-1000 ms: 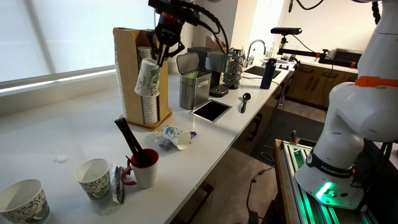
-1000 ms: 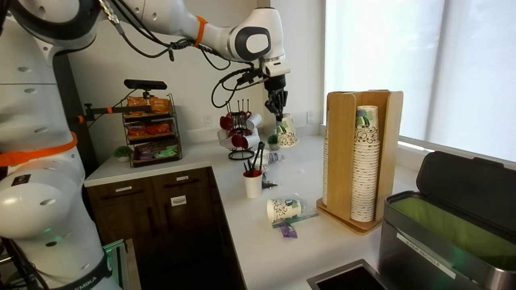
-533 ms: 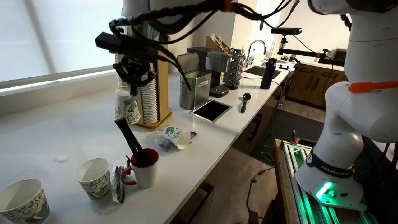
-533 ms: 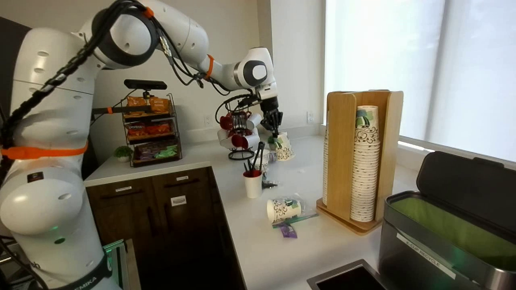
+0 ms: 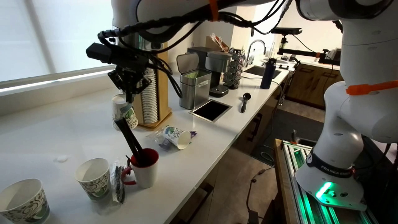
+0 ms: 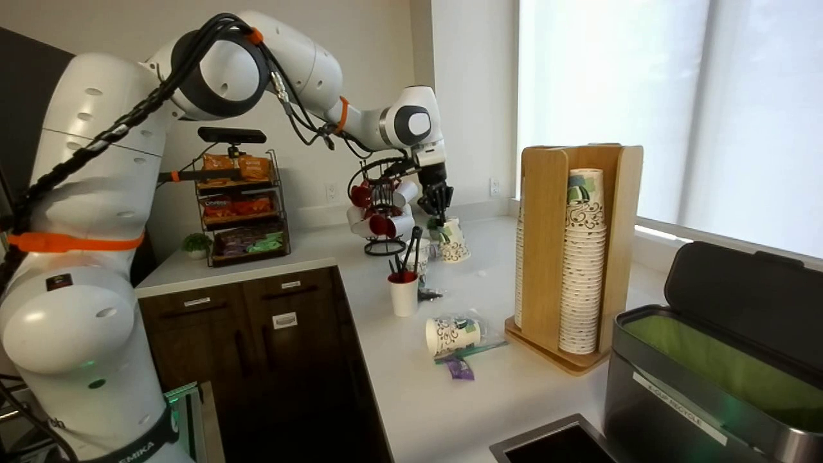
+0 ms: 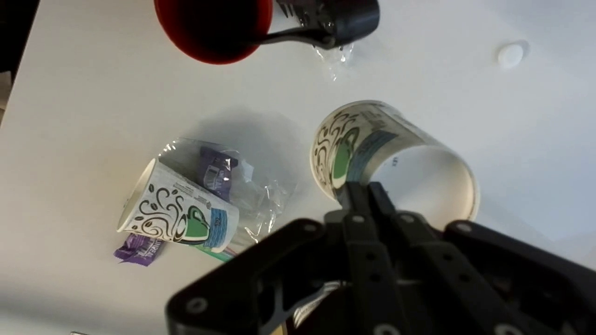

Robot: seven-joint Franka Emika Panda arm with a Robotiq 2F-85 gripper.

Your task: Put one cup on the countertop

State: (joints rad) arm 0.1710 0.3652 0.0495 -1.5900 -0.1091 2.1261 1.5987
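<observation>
My gripper (image 7: 365, 188) is shut on the base edge of a whitish paper cup (image 7: 354, 144) with grey-green print. One fingertip is outside the base rim and one inside it. The cup is mouth down and slightly tilted; it also shows in both exterior views (image 5: 119, 112) (image 6: 455, 244). It is well above the off-white countertop (image 5: 68, 127), beyond the mug; its lower rim does not touch. My gripper shows above the cup in both exterior views (image 5: 129, 99) (image 6: 442, 222). A tall stack of like cups (image 6: 582, 289) stands in the wooden holder.
A red-lined mug (image 5: 148, 174) with dark utensils stands near the front edge. Two upright paper cups (image 5: 93, 179) (image 5: 26, 202) stand beyond it. A paper cup (image 5: 177, 137) lies on its side by plastic wrapping. The wooden holder (image 6: 543, 244) and a steel bin (image 6: 694, 386) stand nearby.
The arm has carried the upside-down cup away from the front of the wooden holder and down toward the countertop. In the last half second it sank only slightly. The grip is unchanged.
</observation>
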